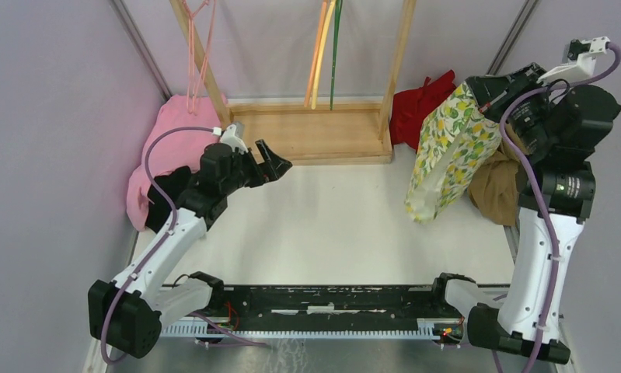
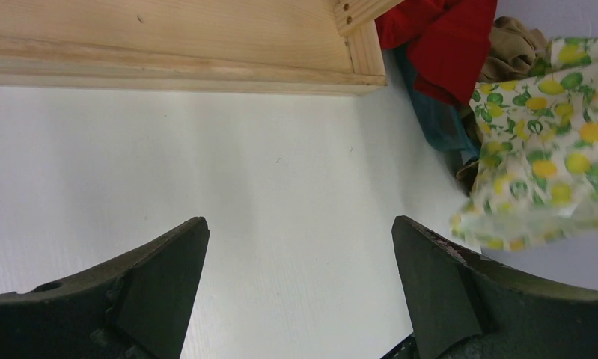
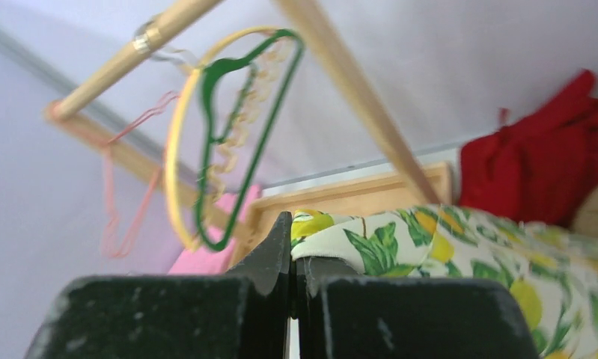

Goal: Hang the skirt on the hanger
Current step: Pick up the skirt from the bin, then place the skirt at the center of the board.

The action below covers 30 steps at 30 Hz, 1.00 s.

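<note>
White tabletop (image 1: 330, 217), lilac walls (image 1: 50, 155) — wooden rack (image 1: 315, 136) at back. Right gripper (image 3: 291, 247) pinches the skirt (image 1: 447, 155), which hangs beside a red garment (image 1: 417, 107) — left gripper (image 2: 299, 224) gapes wide, empty.

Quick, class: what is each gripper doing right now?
Left gripper: open, empty.
Right gripper: shut on the skirt.

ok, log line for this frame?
phase: skirt grasped | right fingers: shut on skirt edge, skirt hanging | left fingers: open, empty, above table | pink hanger: on rack, nothing on it
</note>
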Available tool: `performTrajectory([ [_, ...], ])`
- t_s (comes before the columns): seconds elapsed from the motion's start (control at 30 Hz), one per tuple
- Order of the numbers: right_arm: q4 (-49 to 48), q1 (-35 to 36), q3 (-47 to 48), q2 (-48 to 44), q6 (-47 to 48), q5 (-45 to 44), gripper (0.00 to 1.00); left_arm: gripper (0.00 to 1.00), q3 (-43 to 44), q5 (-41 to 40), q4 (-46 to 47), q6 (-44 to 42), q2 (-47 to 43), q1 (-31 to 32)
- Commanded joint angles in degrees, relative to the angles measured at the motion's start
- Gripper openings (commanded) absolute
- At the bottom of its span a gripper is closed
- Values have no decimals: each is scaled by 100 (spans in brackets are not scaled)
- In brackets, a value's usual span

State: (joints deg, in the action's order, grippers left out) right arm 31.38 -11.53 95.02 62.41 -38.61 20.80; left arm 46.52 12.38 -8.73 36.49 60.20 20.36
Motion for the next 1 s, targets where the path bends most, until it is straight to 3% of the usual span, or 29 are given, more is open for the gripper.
performTrajectory([
  [0.0, -284, -6, 554, -188, -506, 1679, 1, 99, 76, 344, 145, -197, -308, 79],
  [0.17, -1961, -5, 115, -401, -2161, 2925, 1, 99, 35, 414, 50, -203, -588, 118],
  [0.37, -2492, 172, -715, -660, -2596, 3151, 1, 99, -97, 438, -73, -131, -851, 147],
  [0.5, -2253, 965, -1230, -544, -2122, 2762, 1, 99, -178, 351, -132, -59, -901, 176],
  [0.73, -852, 3465, -1179, 671, -342, 1421, 1, 100, -134, 157, -404, -91, -962, 230],
  [0.97, -711, 4774, -1412, 1431, 148, 352, 1, 100, -99, 100, -696, -107, -1134, 248],
])
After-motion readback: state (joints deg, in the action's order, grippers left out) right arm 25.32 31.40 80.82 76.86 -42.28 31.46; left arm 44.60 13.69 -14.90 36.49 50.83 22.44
